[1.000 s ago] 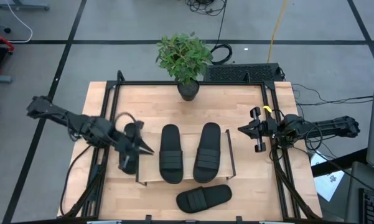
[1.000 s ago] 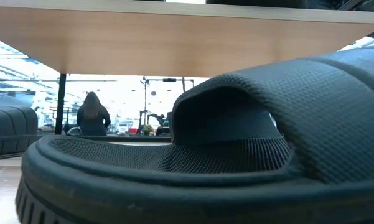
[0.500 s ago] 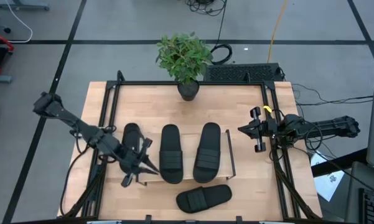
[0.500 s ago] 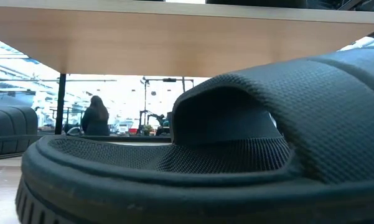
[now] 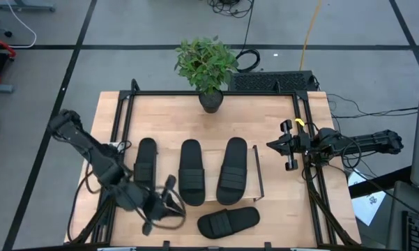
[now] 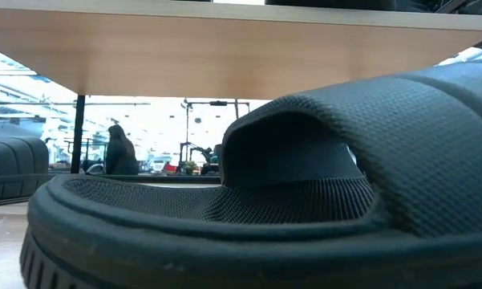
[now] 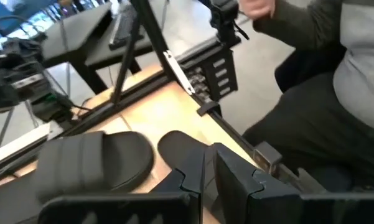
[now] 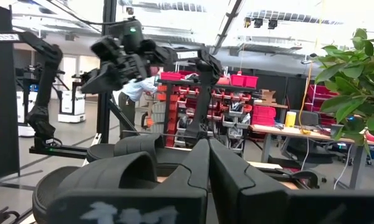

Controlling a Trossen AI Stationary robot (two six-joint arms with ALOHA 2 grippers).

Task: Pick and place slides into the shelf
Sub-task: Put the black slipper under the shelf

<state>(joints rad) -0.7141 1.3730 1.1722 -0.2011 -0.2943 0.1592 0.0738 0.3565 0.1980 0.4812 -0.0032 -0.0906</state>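
Two matte black ribbed-strap slides [image 5: 190, 171] lined up on light wood wire-framed shelf [image 5: 255, 174], third on bench just left of it; fourth slide [image 5: 228, 222] on bench in front. Left pincer [image 5: 169, 202] clenched, empty, nearby. Right pincer [image 5: 272, 145] clenched, idle. Risk: clenched jaws nudging slide away instead of grasping.

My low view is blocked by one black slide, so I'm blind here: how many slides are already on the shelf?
Observer: Two slides lie side by side on the shelf; a third lies on the table just left of it.
Operator: Where is the last one?
Observer: The fourth slide lies on the table, in front of the shelf.
Operator: Which gripper is nearer to it?
Observer: The left gripper, shut and empty, just beside it; the right gripper waits at the table's right side.
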